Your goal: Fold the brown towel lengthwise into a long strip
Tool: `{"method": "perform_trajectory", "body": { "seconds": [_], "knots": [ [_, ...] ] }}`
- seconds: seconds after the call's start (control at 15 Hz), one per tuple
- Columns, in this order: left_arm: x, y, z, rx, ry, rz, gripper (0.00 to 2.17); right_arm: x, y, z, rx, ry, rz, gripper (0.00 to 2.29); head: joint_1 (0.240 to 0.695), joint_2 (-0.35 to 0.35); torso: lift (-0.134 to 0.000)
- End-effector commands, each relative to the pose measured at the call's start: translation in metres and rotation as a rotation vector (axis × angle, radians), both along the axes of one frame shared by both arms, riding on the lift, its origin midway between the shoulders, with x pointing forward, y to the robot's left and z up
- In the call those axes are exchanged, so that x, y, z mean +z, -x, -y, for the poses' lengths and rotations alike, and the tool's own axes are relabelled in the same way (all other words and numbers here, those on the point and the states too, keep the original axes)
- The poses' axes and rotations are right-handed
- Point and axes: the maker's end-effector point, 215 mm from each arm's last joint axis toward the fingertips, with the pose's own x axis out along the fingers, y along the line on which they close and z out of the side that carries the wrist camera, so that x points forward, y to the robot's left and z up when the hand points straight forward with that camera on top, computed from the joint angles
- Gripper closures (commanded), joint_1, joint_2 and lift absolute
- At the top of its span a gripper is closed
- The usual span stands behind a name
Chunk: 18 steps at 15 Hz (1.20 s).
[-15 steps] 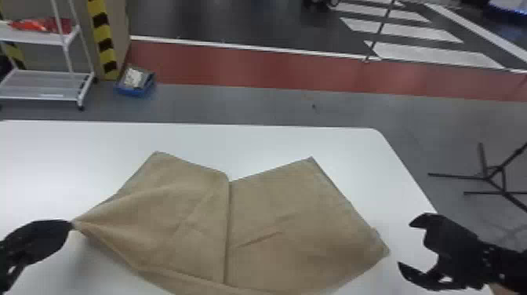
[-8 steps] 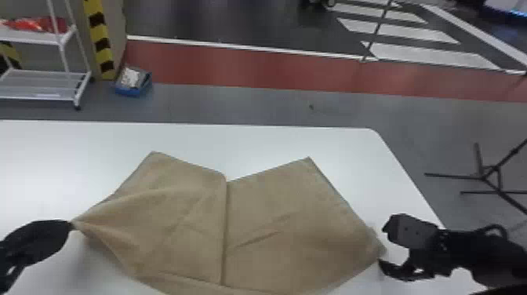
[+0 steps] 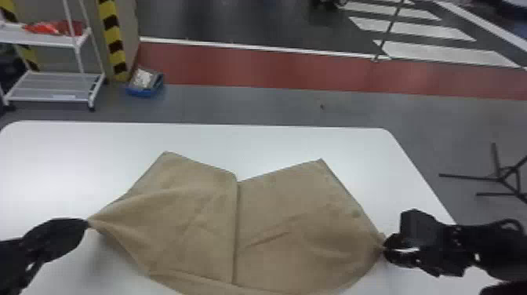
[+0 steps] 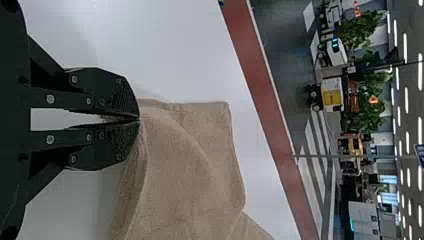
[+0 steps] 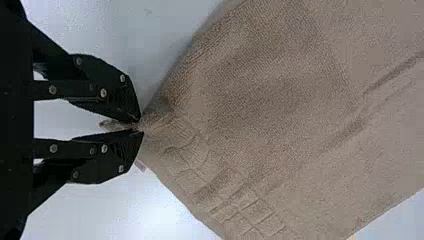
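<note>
Brown towel is on the white counter, spread between both end effectors, near part running out of the head view's bottom edge.

Left to right, head view:
- White cart on the floor beyond the counter, red item on its upper shelf. Yellow-black striped strip beside it, then blue bin on the floor, pale contents inside.
- Left end effector: clenched on the towel's left side. Cloth is drawn to a point there, ridges fanning out from the grip, shadow under it. Left wrist view: fingertips meet on the towel, cloth bunched at the tips.
- Towel middle: straight crease runs from a notch in the far edge toward the near side. One far corner each side of the notch, both lying on the counter. Short wrinkle right of the crease.
- Right end effector: clenched on the towel's right side. Right wrist view: a bit of cloth pokes back between the fingers, small tag beside the tips, grid-like texture in the cloth near the grip.
- Black stand legs on the floor, right of the counter.
</note>
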Motion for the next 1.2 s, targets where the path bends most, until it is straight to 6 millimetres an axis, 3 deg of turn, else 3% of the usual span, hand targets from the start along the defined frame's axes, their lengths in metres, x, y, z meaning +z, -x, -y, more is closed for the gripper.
{"method": "perform_trajectory", "body": {
  "seconds": [0.0, 0.2, 0.33, 0.47, 0.6, 0.73, 0.93, 1.07, 1.13],
  "knots": [
    [0.001, 0.0, -0.002, 0.005, -0.001, 0.003, 1.02, 0.027, -0.005, 0.012, -0.04, -0.062, 0.071, 2.04, 0.695, -0.201, -0.116],
    [0.006, -0.004, -0.004, 0.019, -0.007, 0.02, 1.02, 0.074, -0.008, 0.043, -0.117, -0.145, 0.197, 2.04, 0.695, -0.215, -0.116],
    [0.016, -0.009, -0.008, 0.031, -0.01, 0.042, 1.02, 0.123, -0.005, 0.068, -0.177, -0.219, 0.322, 2.04, 0.695, -0.233, -0.116],
    [0.04, -0.017, -0.009, 0.036, -0.01, 0.093, 1.02, 0.169, 0.002, 0.091, -0.26, -0.328, 0.431, 2.05, 0.695, -0.263, -0.116],
    [0.071, -0.028, -0.002, 0.007, -0.016, 0.163, 1.02, 0.205, 0.0, 0.1, -0.34, -0.449, 0.497, 2.05, 0.695, -0.284, -0.116],
    [0.1, -0.038, 0.016, -0.065, -0.033, 0.247, 1.02, 0.223, -0.011, 0.096, -0.385, -0.534, 0.518, 2.05, 0.695, -0.316, -0.115],
    [0.13, -0.061, 0.051, -0.172, -0.024, 0.287, 1.02, 0.22, -0.03, 0.083, -0.438, -0.596, 0.48, 2.05, 0.695, -0.339, -0.115],
    [0.131, -0.06, 0.064, -0.216, -0.028, 0.275, 1.02, 0.22, -0.038, 0.066, -0.419, -0.59, 0.472, 2.04, 0.695, -0.343, -0.115],
    [0.115, -0.047, 0.07, -0.252, -0.019, 0.232, 1.01, 0.216, -0.035, 0.061, -0.411, -0.582, 0.47, 2.05, 0.695, -0.34, -0.115]
  ]
}}
